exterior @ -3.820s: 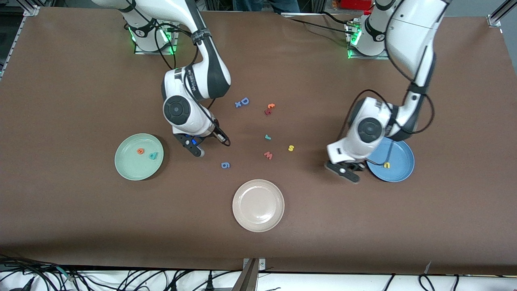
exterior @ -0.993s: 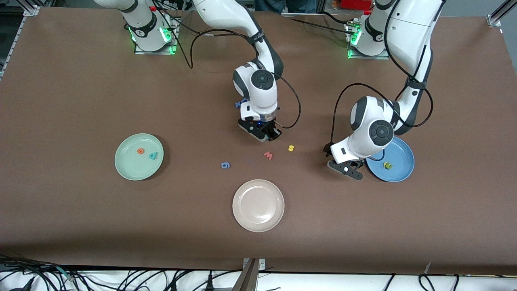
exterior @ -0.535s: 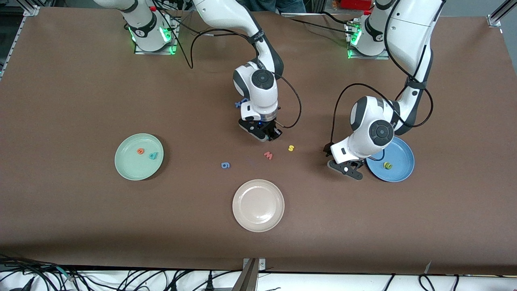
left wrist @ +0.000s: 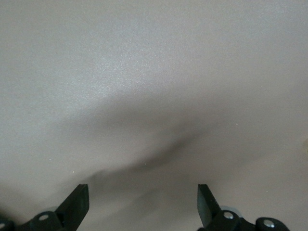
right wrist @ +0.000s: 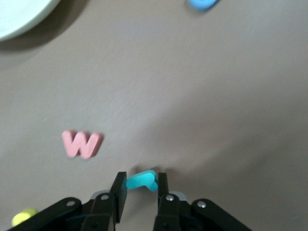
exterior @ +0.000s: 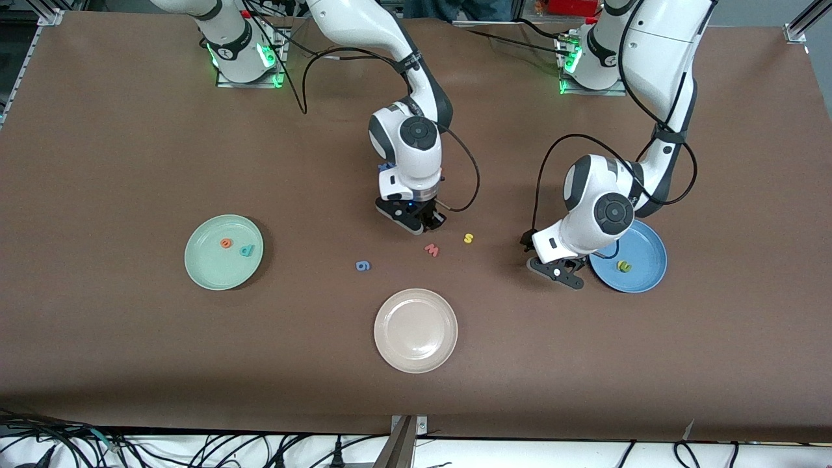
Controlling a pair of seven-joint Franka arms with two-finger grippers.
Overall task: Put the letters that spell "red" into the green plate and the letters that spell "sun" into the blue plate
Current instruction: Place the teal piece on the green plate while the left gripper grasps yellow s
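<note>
Clutter near the pick: red "w", yellow "s", blue "6", all loose on table, nearer the front camera than right gripper. Beige plate nearer still. Count: 3 plates; green plate has 2 letters, orange "e" + teal "d"; blue plate has 2, yellow "n" + light green "u". Right arm bent down mid-table, fingers clamped on teal "r". Left gripper waits beside blue plate, fingers spread wide, nothing between.
</note>
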